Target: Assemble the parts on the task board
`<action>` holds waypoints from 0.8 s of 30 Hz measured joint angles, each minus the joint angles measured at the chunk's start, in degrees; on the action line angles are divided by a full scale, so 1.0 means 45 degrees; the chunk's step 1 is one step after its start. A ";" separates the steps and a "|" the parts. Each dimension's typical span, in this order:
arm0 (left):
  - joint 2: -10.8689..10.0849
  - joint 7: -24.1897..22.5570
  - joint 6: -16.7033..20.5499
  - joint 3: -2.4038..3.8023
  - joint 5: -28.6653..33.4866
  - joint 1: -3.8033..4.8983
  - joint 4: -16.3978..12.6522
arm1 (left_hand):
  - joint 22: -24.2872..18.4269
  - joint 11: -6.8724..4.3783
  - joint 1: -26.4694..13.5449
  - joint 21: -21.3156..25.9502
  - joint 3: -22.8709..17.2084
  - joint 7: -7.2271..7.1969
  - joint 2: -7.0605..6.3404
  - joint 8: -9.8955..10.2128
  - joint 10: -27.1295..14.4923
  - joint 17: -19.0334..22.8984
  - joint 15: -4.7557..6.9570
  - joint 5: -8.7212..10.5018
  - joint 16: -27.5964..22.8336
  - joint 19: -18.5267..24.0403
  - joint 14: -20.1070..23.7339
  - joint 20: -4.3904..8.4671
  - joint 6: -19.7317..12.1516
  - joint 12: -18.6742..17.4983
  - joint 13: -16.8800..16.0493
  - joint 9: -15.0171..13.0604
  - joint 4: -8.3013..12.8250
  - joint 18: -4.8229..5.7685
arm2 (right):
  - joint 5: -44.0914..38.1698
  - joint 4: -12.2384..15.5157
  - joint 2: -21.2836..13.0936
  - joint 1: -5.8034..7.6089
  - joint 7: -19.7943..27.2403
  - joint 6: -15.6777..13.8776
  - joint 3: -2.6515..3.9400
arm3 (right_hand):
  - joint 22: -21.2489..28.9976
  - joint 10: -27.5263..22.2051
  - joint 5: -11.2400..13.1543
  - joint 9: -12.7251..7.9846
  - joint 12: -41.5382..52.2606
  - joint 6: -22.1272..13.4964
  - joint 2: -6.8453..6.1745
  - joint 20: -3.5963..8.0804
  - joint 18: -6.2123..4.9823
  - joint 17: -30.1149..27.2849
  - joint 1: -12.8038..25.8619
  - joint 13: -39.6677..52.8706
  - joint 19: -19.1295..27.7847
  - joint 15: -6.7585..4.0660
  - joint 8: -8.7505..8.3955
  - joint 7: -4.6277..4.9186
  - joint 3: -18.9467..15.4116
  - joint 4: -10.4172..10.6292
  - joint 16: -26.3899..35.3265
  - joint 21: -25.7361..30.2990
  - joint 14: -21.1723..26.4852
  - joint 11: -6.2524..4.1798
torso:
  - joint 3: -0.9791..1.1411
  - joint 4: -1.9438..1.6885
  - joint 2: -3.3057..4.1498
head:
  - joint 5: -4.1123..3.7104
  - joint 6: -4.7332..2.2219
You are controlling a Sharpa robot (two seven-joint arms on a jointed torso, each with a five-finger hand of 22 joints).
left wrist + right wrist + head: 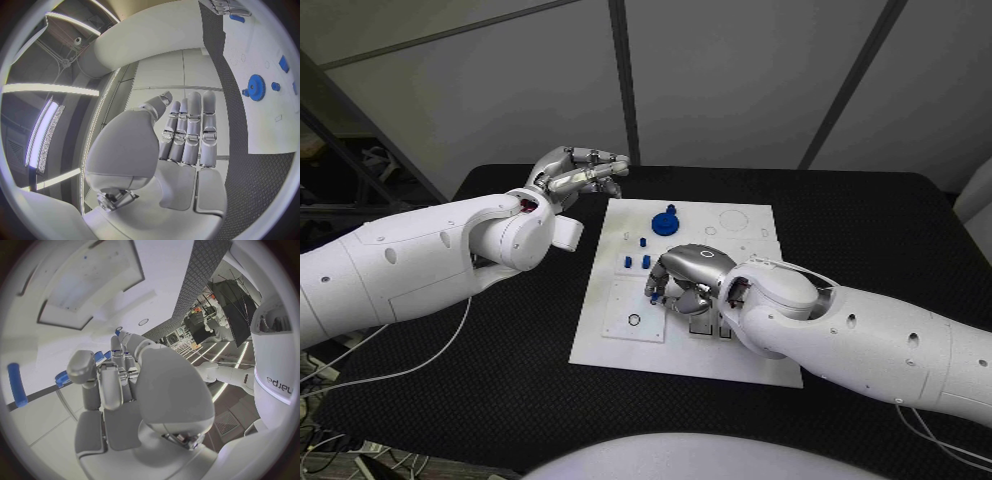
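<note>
Blue parts (638,262) are standing on the white task board (740,225) just beside our right hand (684,285), which is pinching a small blue piece (99,357) (misalignment could jam it); left hand (577,172) is hovering empty, fingers apart.

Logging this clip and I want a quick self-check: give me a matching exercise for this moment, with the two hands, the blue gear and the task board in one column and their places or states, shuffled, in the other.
Things:
1. left hand
2. right hand
3. blue gear
4. task board

Places or states:
A. lies on the far part of the white plate
B. raised beyond the board's far left corner, fingers straight and together, holding nothing
C. white, in the middle of the black table
D. down over the middle of the board, fingers at small blue parts

Pairs: 1-B, 2-D, 3-A, 4-C
</note>
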State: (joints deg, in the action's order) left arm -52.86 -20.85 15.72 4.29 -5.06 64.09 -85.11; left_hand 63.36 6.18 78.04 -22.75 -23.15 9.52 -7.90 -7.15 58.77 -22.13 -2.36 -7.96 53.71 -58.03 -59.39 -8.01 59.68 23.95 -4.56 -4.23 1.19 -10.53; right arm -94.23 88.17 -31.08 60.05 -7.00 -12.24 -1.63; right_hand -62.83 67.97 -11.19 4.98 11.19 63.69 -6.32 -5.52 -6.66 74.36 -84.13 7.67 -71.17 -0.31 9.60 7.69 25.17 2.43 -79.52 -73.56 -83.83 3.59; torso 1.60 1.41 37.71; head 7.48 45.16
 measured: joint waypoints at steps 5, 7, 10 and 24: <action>-0.0001 0.0010 -0.0014 0.0000 0.0001 0.0000 0.0006 | 0.0000 0.0000 0.0000 0.0000 0.0000 0.0000 0.0000 0.0000 0.0000 -0.0001 0.0000 0.0000 0.0000 0.0000 0.0000 0.0000 0.0000 0.0000 0.0000 0.0000 0.0000 0.0000 | -0.0003 0.0031 -0.0021 -0.0004 0.0004 0.0002 -0.0005 | -0.0001 0.0000 0.0001 0.0000 -0.0007 -0.0003 0.0000 0.0000 -0.0001 -0.0001 0.0000 0.0000 0.0000 0.0000 0.0043 -0.0003 0.0000 0.0000 0.0000 0.0000 0.0000 0.0000 | 0.0000 0.0007 -0.0001 | 0.0017 0.0001; -0.0001 0.0014 -0.0021 0.0000 0.0001 0.0000 0.0011 | 0.0001 0.0000 0.0000 0.0000 0.0000 0.0000 0.0000 0.0000 0.0000 -0.0001 0.0000 0.0000 0.0000 0.0000 0.0000 0.0000 0.0001 0.0000 0.0000 0.0000 0.0000 0.0000 | -0.0007 0.0047 -0.0031 -0.0007 0.0005 0.0002 -0.0008 | -0.0001 0.0000 0.0001 0.0000 -0.0047 -0.0004 0.0000 0.0000 0.0000 -0.0001 0.0000 0.0000 0.0000 0.0000 0.0044 -0.0004 0.0000 0.0000 0.0000 0.0000 0.0000 0.0000 | 0.0001 0.0009 -0.0001 | 0.0021 0.0002; 0.0000 0.0020 -0.0031 0.0000 0.0001 0.0000 0.0018 | 0.0001 0.0000 0.0000 0.0000 0.0000 0.0000 0.0000 0.0000 0.0000 -0.0001 0.0000 0.0000 0.0000 0.0000 0.0000 0.0000 0.0000 0.0000 0.0000 0.0000 0.0000 0.0000 | -0.0011 0.0067 -0.0046 -0.0012 0.0006 -0.0003 -0.0013 | -0.0001 0.0000 0.0002 -0.0001 -0.0047 -0.0005 0.0000 0.0000 -0.0001 -0.0002 0.0000 0.0001 0.0000 0.0000 0.0044 -0.0005 0.0000 0.0000 0.0000 0.0000 0.0000 0.0000 | 0.0004 0.0009 -0.0001 | 0.0022 0.0002; 0.0008 0.0037 -0.0072 0.0000 0.0001 0.0000 0.0040 | -0.0014 0.0046 0.0000 0.0000 0.0036 0.0048 0.0000 0.0000 -0.0045 0.0013 0.0000 0.0000 0.0000 0.0000 0.0000 0.0000 -0.0048 0.0000 0.0012 0.0000 0.0036 0.0000 | -0.0030 0.0133 -0.0105 -0.0062 0.0007 -0.0047 -0.0032 | 0.0000 0.0000 0.0007 -0.0006 -0.0047 0.0015 -0.0001 0.0000 0.0000 0.0028 -0.0001 0.0001 0.0000 0.0000 0.0033 0.0019 0.0000 0.0000 0.0000 0.0000 0.0000 0.0000 | 0.0004 0.0007 -0.0010 | 0.0024 -0.0004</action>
State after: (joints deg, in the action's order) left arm -52.82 -20.68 15.39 4.29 -5.05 64.08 -84.93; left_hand 63.30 6.38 78.04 -22.75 -22.99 9.73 -7.90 -7.15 58.56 -22.07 -2.36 -7.96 53.71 -58.03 -59.39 -8.01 59.47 23.95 -4.51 -4.23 1.35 -10.53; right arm -94.36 88.77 -31.55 59.77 -6.97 -12.46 -1.77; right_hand -62.83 67.97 -11.16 4.95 10.98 63.76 -6.33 -5.52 -6.67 74.49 -84.13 7.68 -71.17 -0.31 9.75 7.77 25.17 2.43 -79.52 -73.55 -83.83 3.59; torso 1.61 1.44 37.67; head 7.59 45.14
